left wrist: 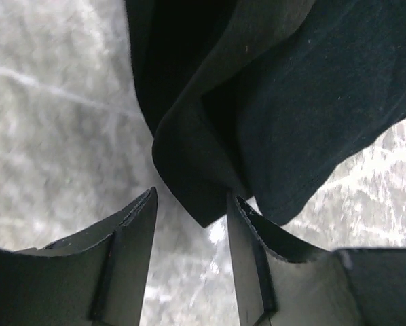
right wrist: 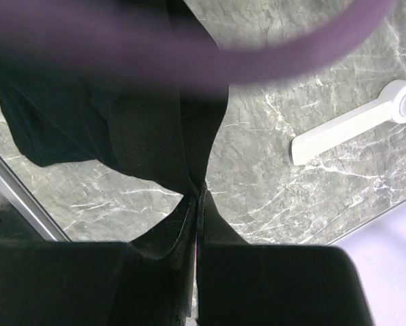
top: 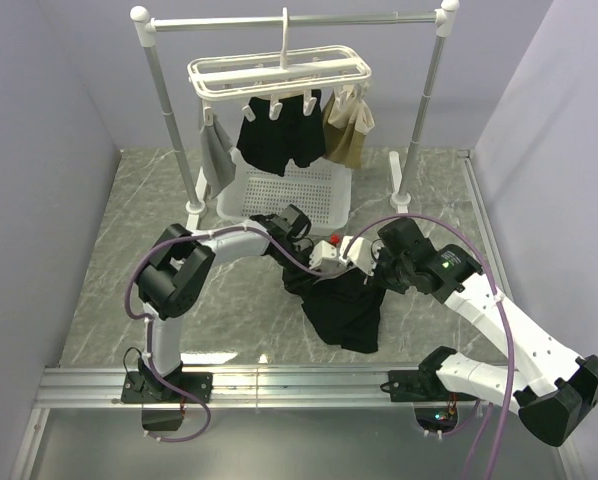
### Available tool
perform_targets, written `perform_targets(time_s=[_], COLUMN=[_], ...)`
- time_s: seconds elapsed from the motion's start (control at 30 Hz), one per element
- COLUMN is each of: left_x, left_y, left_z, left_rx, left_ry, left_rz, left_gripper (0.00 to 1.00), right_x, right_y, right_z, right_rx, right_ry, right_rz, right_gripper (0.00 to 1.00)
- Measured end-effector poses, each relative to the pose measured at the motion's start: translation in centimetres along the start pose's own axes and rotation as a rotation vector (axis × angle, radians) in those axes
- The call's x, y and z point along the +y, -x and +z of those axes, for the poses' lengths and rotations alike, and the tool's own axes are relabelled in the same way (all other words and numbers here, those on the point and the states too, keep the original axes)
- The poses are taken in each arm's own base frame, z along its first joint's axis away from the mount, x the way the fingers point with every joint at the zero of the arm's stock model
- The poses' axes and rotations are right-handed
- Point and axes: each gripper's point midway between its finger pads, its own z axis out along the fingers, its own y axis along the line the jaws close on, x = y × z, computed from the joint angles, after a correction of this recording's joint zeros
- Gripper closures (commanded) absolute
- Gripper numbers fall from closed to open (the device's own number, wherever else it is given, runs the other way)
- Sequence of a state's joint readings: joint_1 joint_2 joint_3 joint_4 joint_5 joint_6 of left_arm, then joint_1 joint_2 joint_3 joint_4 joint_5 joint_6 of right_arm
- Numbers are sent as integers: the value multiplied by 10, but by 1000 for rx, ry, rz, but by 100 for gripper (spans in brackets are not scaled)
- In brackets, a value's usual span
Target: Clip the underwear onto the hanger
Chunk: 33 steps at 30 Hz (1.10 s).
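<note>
**Rail stand [top: 163, 100] at the back, basket [top: 289, 190] under it, underwear [top: 344, 310] out front between 2 grippers.**

Here's the lineup: the hanger [top: 279, 68] hangs from the middle of the rail, across the far side of the table [top: 109, 260]. 3 pieces are clipped beneath it: the left-hand garment [top: 216, 150], the middle garment [top: 279, 135] and the right-hand garment [top: 347, 125]. The basket sits on the table directly below them. In front of it the left gripper [left wrist: 189, 204] and right gripper [right wrist: 199, 197] sit side by side. The underwear hangs from the right gripper down toward the near edge, and 1 fold lies between the left gripper's fingers [left wrist: 132, 238].

Bunched underwear [left wrist: 291, 102] crowds left pincer [left wrist: 191, 204] gap.
</note>
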<state>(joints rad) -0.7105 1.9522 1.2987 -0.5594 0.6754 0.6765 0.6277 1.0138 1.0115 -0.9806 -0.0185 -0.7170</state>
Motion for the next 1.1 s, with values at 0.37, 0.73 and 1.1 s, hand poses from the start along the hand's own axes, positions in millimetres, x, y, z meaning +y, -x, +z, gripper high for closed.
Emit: perform_targets(time_s=[0.37,0.73,1.1], left_x=[-15,-9,-35], left_y=[5,31,64], left_z=[18,-92,-183], left_rx=[23,-71,-87], left_ry=[-29,145,333], left_rz=[39,64,150], left_gripper=[99,100,100], right_x=[0,-9,-52], right_y=[0,-2,38], right_z=[-1,-13,-40], right_rx=[-2,-17,-134], right_ry=[-4,-72,-230], right_rz=[-7,-12,19], right_gripper=[100,100,100])
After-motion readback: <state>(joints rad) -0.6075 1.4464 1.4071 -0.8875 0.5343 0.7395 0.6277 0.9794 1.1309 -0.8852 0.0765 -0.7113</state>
